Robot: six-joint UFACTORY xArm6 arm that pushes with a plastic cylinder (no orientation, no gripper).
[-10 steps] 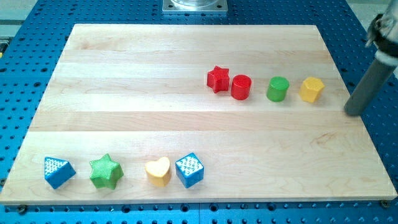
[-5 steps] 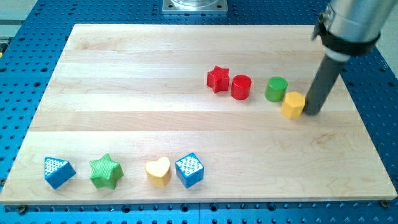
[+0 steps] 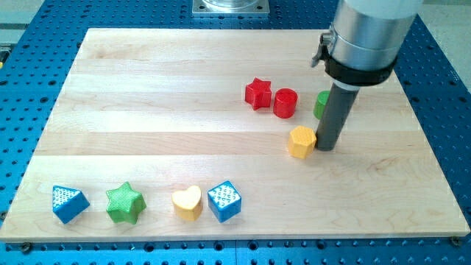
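A pale wooden board (image 3: 147, 110) serves as the surface, lying on a blue perforated table (image 3: 29, 81). Along the surface's bottom edge, starting near its bottom-left corner, sits a row of four plastic blocks: a blue triangular block with a white dotted top (image 3: 69, 203), a green star-shaped block (image 3: 125, 202), a yellow heart-shaped block (image 3: 188, 202), and a blue cube with a white dotted top (image 3: 224, 201). Toward the upper right of the surface, a red star-shaped block (image 3: 258, 93) sits just beside a red cylinder (image 3: 285, 102). Below and right of these lies a yellow hexagonal block (image 3: 302, 141). My tip (image 3: 326, 148), the lower end of a dark rod under a broad silver and black housing, touches the yellow block's right side. A green cylinder (image 3: 320, 104) is partly hidden behind the rod. The arm carries no gripper, so no jaw state can be told.
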